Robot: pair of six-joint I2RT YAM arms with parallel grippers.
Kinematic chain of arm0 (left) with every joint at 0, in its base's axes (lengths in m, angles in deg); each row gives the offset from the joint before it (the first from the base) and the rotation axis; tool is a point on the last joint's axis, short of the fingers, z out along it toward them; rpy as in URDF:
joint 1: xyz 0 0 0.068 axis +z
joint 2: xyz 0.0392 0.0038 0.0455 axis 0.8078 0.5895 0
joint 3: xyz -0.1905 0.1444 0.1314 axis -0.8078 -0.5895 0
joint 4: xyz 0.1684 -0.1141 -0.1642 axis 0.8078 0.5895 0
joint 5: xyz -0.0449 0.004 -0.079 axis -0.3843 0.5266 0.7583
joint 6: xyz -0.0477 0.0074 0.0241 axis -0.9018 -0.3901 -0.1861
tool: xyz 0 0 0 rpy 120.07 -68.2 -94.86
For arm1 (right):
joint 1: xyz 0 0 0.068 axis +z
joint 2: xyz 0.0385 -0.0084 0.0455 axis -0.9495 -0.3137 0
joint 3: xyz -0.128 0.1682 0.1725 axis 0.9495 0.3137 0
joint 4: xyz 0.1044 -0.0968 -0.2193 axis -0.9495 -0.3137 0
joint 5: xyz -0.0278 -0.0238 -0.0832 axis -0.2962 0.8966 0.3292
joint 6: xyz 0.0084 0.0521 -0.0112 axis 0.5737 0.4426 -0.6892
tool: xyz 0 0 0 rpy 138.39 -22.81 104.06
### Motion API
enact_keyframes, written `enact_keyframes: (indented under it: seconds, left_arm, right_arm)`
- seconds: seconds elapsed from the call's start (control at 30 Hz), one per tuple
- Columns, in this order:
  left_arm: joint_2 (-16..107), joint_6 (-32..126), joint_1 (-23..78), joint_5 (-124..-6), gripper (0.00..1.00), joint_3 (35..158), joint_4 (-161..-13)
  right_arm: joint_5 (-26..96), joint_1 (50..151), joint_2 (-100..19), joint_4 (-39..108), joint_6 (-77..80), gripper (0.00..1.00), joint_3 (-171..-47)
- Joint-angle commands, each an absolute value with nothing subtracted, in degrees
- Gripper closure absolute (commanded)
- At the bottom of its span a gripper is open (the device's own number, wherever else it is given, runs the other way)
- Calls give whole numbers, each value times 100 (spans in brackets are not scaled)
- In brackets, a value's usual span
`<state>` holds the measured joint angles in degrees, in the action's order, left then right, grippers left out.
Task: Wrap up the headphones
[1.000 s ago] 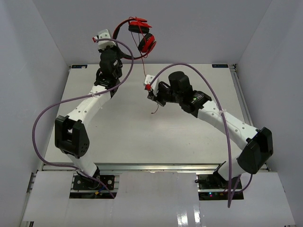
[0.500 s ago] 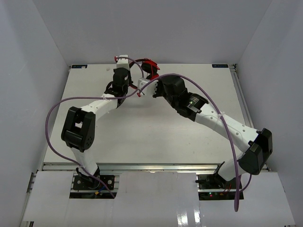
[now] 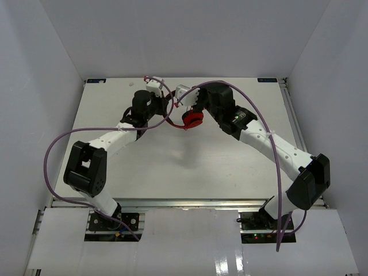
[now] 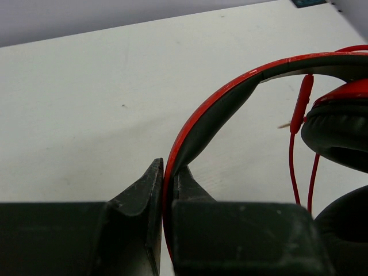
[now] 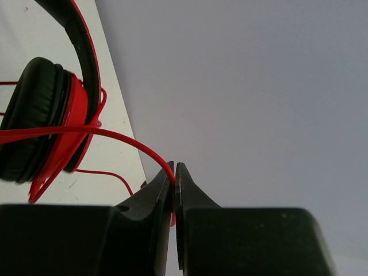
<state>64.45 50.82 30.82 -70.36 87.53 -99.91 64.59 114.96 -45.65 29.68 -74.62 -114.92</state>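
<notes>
The headphones (image 3: 192, 119) are red with a black headband and pads, low over the far middle of the table. My left gripper (image 3: 156, 93) is shut on the headband (image 4: 230, 98), which runs up and right from the jaws (image 4: 168, 172) to an ear pad (image 4: 339, 138). My right gripper (image 3: 183, 95) is just right of the left one. It is shut on the thin red cord (image 5: 115, 135), which runs from its jaws (image 5: 174, 175) across the red cup (image 5: 40, 115). More cord (image 4: 294, 167) hangs beside the pad.
Thick purple arm cables (image 3: 80, 123) loop over the left and right of the white table (image 3: 172, 172). Grey walls enclose the table at the back and on both sides. The two arms meet close together near the far edge.
My left arm has brought the headphones down from high against the back wall to the table. My right gripper has moved up and right with the cord, close beside the left gripper.
</notes>
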Motion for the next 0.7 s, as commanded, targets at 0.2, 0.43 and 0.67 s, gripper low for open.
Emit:
enact_keyframes:
  seconds: [0.2,0.43,0.67]
  left_arm:
    - [5686,5269,2814,-5127,100,8721,-9936]
    - [5362,5195,2804,-4726,100,8693,-9907]
    - [5021,4956,2804,-4770,100,8871,-9824]
  right_arm:
    - [4697,10827,-4634,2921,-6636,92,-11779]
    - [2858,9953,-4932,2118,-5511,92,-12465]
    - [1479,9226,-5108,2108,-4679,92,-12395]
